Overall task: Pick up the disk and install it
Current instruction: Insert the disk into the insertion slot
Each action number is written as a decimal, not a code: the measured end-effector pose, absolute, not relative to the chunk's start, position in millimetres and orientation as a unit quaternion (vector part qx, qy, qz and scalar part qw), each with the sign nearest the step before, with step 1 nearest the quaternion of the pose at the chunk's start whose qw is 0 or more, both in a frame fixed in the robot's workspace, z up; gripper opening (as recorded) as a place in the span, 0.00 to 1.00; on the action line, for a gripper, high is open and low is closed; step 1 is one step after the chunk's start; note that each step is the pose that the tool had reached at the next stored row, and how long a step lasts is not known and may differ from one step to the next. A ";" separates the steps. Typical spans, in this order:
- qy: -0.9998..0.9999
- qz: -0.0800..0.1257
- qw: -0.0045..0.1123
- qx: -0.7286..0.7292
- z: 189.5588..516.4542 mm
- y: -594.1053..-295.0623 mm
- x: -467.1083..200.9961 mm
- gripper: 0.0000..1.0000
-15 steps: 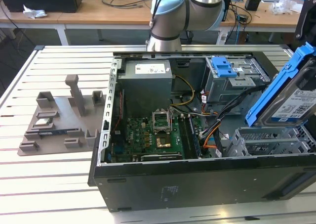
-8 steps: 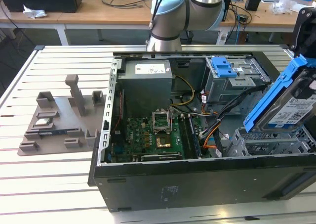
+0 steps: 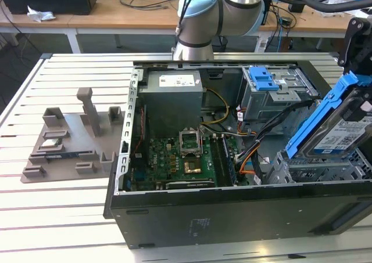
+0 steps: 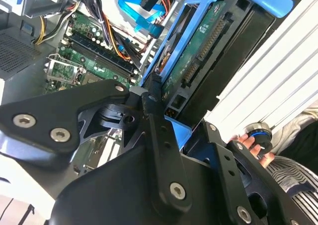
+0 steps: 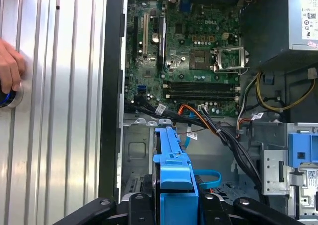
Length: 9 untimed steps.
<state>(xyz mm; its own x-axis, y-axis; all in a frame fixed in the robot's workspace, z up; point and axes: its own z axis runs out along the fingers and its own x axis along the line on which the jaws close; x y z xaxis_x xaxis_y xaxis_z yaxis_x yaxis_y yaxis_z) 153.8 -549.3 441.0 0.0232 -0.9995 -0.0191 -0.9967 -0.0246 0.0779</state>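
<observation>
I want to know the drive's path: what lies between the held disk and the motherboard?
In the first wrist view, loose cables and a bare bay floor lie between the disk and the motherboard.

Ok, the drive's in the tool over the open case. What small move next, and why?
Probably ease it down slowly toward the bare metal bay floor. The tool is shut on the silver hard drive in its blue plastic carrier, which hangs tilted above the case's corner. Orange and black cables run close beside the bay, so go gently.
</observation>
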 end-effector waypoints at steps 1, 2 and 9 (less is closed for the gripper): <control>-0.698 -0.034 0.021 0.715 440.6 -549.4 153.8 0.37; -0.698 -0.034 0.021 0.715 439.6 -549.5 153.8 0.37; -0.698 -0.034 0.021 0.715 428.5 -549.5 153.8 0.37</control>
<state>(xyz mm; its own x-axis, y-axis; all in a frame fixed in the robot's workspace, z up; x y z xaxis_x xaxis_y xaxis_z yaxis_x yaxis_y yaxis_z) 153.8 -549.5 428.5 0.0232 -0.9995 -0.0191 -0.9967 -0.0246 0.0779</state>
